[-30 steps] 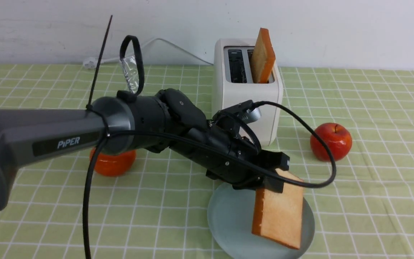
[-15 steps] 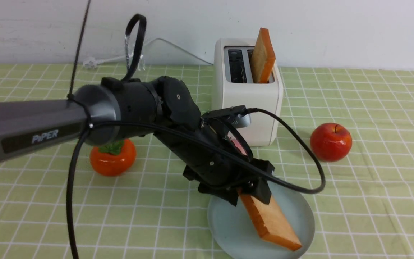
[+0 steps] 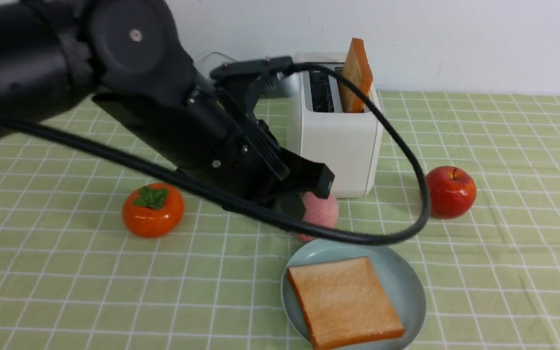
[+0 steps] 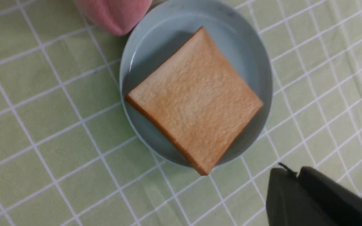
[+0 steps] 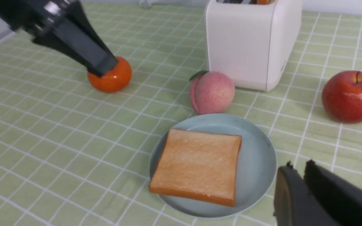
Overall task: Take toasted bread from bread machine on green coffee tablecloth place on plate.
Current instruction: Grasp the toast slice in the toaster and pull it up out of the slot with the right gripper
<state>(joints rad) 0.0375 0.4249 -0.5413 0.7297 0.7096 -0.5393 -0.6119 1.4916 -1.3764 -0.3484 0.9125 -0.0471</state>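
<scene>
Golden toasted bread [image 3: 344,304] is lying on the plate [image 3: 401,287]. The second slice [image 3: 356,73] is waiting in the bread machine [image 3: 333,146] at twelve o'clock. The finger gap of the left gripper [image 3: 309,192] and right gripper [image 5: 298,171] is small.

One slice of toasted bread [image 5: 196,166] lies flat on the plate [image 5: 259,163], on the green coffee tablecloth [image 5: 42,141]. A peach [image 5: 214,92] sits between plate and bread machine [image 5: 250,44]; an apple [image 5: 350,95] stands apart. The right tool [image 5: 298,166] shows fingers close together

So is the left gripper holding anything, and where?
Nothing: the left gripper is bare; one slice lies flat on the plate, the other stands in the bread machine.
</scene>
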